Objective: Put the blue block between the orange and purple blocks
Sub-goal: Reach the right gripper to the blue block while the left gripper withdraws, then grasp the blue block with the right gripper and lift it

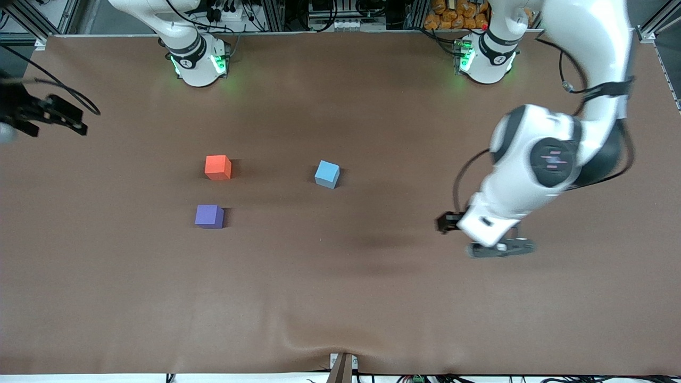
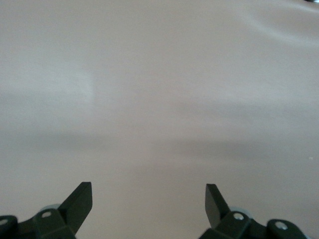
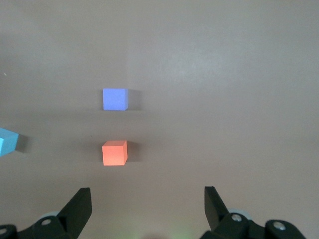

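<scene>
The blue block [image 1: 326, 174] sits on the brown table near the middle and shows at the edge of the right wrist view [image 3: 7, 141]. The orange block [image 1: 218, 167] and the purple block [image 1: 209, 216] stand toward the right arm's end, the purple one nearer the front camera, with a small gap between them. Both show in the right wrist view, orange [image 3: 114, 153] and purple [image 3: 115, 99]. My left gripper [image 1: 500, 248] is open and empty over bare table [image 2: 149, 191], well apart from the blue block. My right gripper [image 1: 56, 114] is open and empty [image 3: 148, 195], held high at the right arm's end.
The brown cloth [image 1: 340, 298] covers the whole table and has a wrinkle near its front edge [image 1: 298, 324]. The two arm bases [image 1: 198, 61] [image 1: 485, 56] stand along the table's back edge.
</scene>
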Controlling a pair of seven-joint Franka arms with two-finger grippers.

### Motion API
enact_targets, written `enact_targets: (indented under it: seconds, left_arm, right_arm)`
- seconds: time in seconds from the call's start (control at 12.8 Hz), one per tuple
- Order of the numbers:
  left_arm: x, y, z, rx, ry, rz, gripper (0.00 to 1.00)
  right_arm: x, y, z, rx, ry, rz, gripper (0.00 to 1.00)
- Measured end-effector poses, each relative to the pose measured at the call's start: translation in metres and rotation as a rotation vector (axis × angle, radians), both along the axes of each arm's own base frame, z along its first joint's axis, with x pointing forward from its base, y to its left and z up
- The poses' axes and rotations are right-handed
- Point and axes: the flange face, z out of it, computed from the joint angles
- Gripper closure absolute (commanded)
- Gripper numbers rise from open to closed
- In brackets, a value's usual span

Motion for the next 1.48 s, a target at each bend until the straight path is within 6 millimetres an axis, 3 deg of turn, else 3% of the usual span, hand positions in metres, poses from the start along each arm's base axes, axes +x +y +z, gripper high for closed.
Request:
enact_targets:
  seconds: [0.16,0.23,0.47,0.62,0.86,1.02,1.17,1.48]
  left_arm:
    - [-0.01,0.041,0.023,0.008,-0.013,0.014,0.0]
    - [-0.022,0.051,0.034,0.015,-0.013,0.022,0.0]
    - [-0.068,0.062,0.062,0.038,-0.023,0.023,0.0]
    - [-0.084,0.085,0.075,0.083,-0.031,0.003,0.0]
    - [-0.084,0.134,0.084,0.141,-0.03,-0.085,0.0]
    - [-0.081,0.161,0.093,0.151,-0.017,-0.141,0.0]
    - [-0.083,0.177,0.115,0.156,0.007,-0.179,0.0]
    - [-0.094,0.189,0.169,0.107,0.029,-0.167,0.0]
  right_arm:
    - [0.017,0.009,-0.033,0.0,0.055,0.018,0.0]
    - [0.022,0.023,-0.045,0.006,0.073,0.039,0.0]
    - [0.031,0.079,-0.066,0.055,0.091,0.028,0.0]
    - [0.032,0.126,-0.074,0.051,0.079,-0.058,0.0]
    - [0.024,0.221,-0.095,0.033,0.051,-0.173,0.0]
    - [0.018,0.277,-0.12,0.026,0.037,-0.221,0.0]
    - [0.016,0.318,-0.153,0.026,0.026,-0.254,0.0]
    - [0.012,0.372,-0.224,0.014,0.041,-0.28,0.0]
